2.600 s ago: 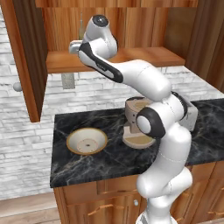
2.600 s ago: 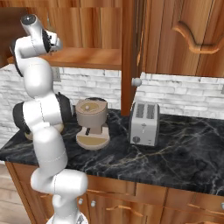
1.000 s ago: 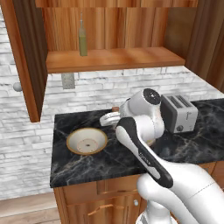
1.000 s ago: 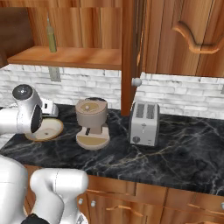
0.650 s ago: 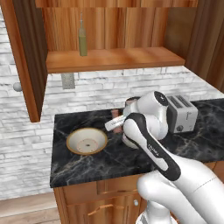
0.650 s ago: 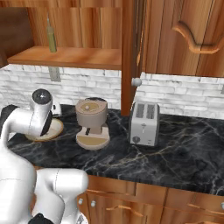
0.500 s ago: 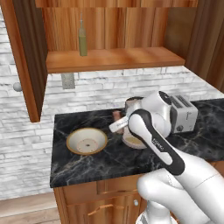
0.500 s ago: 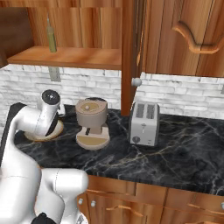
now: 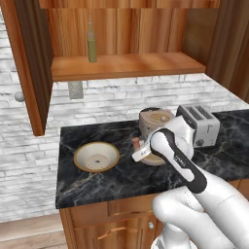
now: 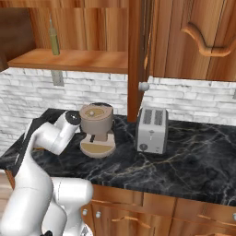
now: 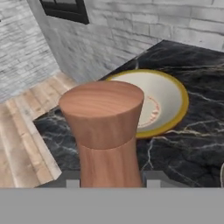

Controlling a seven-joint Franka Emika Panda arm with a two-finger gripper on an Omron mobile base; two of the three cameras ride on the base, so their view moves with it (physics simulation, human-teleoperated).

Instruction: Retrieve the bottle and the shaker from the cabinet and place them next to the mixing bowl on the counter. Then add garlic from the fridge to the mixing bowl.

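Closed tight on a wooden shaker [image 11: 105,131], the jaws hold it upright over the black marble bench [image 9: 97,182], just right of the yellow-rimmed mixing bowl [image 9: 96,156]. Just right of the shaker stands the beige coffee machine [image 10: 97,129], with the silver toaster [image 10: 151,124] further right of the bowl. Above and behind the bowl, a green bottle [image 9: 91,44] stands on the open cabinet's shelf [image 9: 126,65].
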